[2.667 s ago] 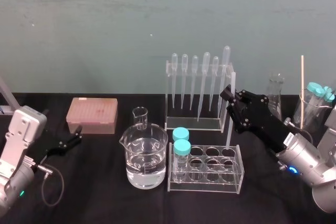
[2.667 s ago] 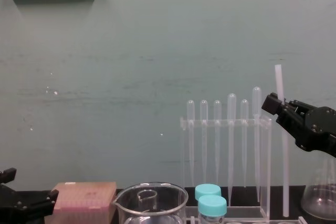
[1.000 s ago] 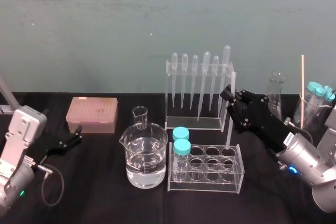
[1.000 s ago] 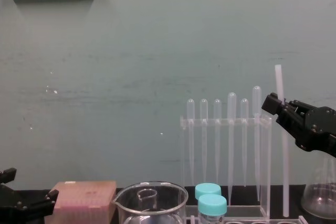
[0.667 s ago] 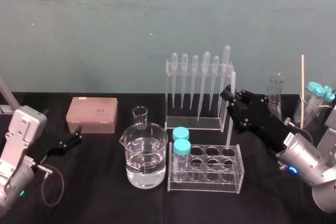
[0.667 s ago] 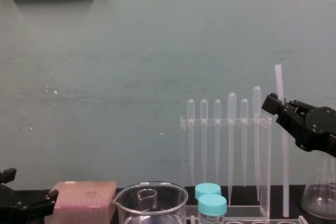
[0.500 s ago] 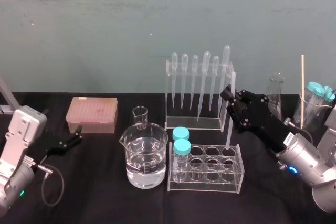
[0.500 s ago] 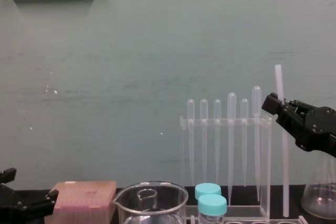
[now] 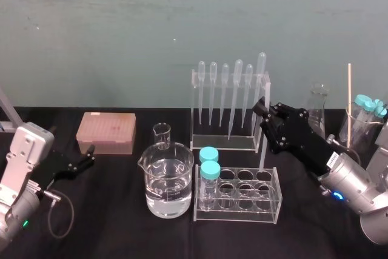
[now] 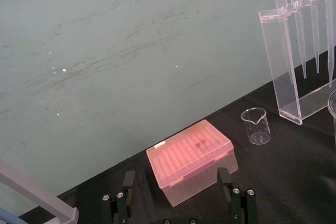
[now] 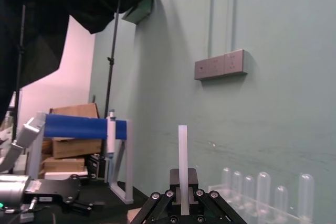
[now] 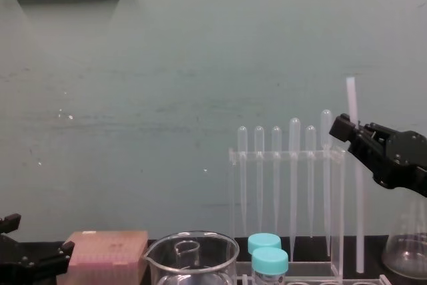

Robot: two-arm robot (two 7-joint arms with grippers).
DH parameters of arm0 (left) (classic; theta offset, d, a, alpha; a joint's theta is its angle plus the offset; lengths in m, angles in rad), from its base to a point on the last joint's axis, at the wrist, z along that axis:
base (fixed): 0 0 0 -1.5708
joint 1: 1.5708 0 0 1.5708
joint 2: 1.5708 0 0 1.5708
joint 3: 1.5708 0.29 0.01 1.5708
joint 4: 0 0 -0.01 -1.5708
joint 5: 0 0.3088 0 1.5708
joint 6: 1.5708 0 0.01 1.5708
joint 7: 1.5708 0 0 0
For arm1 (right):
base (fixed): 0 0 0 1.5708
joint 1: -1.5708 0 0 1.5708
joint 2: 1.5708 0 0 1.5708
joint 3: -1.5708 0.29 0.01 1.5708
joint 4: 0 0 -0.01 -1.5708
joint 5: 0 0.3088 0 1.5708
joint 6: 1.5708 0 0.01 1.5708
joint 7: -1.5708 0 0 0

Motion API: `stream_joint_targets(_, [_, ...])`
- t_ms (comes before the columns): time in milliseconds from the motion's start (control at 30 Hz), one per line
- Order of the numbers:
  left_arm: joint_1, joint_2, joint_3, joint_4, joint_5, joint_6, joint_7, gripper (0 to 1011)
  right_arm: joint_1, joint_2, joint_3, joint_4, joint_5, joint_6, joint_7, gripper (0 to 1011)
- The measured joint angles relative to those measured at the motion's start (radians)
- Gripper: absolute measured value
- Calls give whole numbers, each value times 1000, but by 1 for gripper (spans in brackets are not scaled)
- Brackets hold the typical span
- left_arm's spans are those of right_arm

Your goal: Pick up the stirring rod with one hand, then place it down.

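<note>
Reaching in from the right, the right pincer [image 9: 264,111] clamps the stirring rod [image 9: 264,150] upright, its lower end at the rear right hole of the tube rack [image 9: 236,211]. The left pincer [image 9: 83,162] lies spread, low over the table [image 9: 121,228] at left.

- Stirring rod [image 12: 351,101]: a mid section is hidden behind the right gripper [image 12: 345,129], which is clamped on it.
- Beaker [image 12: 193,261]: the lower body is cut off by the chest view's bottom edge.
- Flask [image 12: 400,261]: it is cut off at the same view's corner.
- Left gripper [image 10: 176,172]: the finger bases are cut off in the left wrist view.
- Pipette rack [image 10: 286,66]: the far part is cut off there.
</note>
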Motion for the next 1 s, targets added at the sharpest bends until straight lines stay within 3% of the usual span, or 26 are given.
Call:
stream_joint_targets(400, [0, 0, 0, 0, 0, 0, 0, 1000, -48, 28, -13, -83, 1, 67, 14, 70])
stream_joint_targets(1000, [0, 0, 0, 0, 0, 0, 0, 1000, -108, 75, -1, -142, -48, 85, -57, 70])
